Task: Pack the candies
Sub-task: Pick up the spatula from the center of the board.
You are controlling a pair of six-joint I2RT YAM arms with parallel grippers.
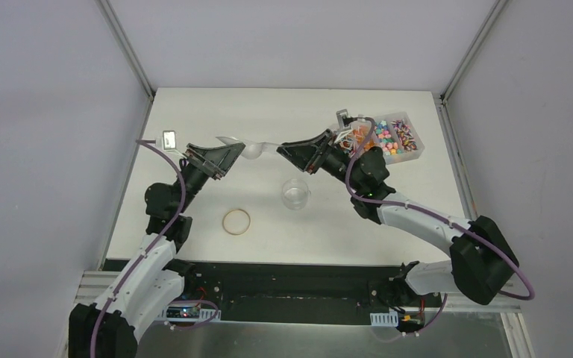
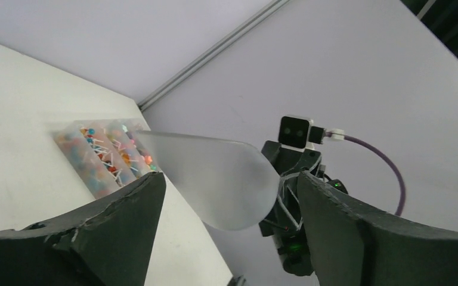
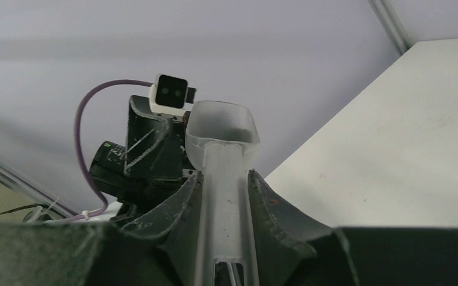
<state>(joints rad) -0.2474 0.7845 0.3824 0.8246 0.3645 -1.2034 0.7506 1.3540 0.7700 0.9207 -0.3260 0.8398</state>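
Observation:
The candies (image 1: 388, 138) are tiny multicoloured sweets lying in a clear compartment box (image 1: 415, 153) at the back right; the left wrist view shows them blurred (image 2: 104, 156). A clear plastic scoop (image 1: 254, 150) hangs in the air between the two arms. My right gripper (image 1: 283, 148) is shut on its handle (image 3: 222, 196), and the empty bowl (image 3: 222, 128) points away from it. My left gripper (image 1: 240, 151) is open, its fingers (image 2: 125, 220) standing on either side of the scoop's bowl (image 2: 214, 179) with a gap on the right side.
A small clear cup (image 1: 296, 194) stands upright on the white table (image 1: 194, 112), just below the right gripper. A tan rubber-band ring (image 1: 236, 221) lies flat nearer the front. Grey walls close in the table on three sides.

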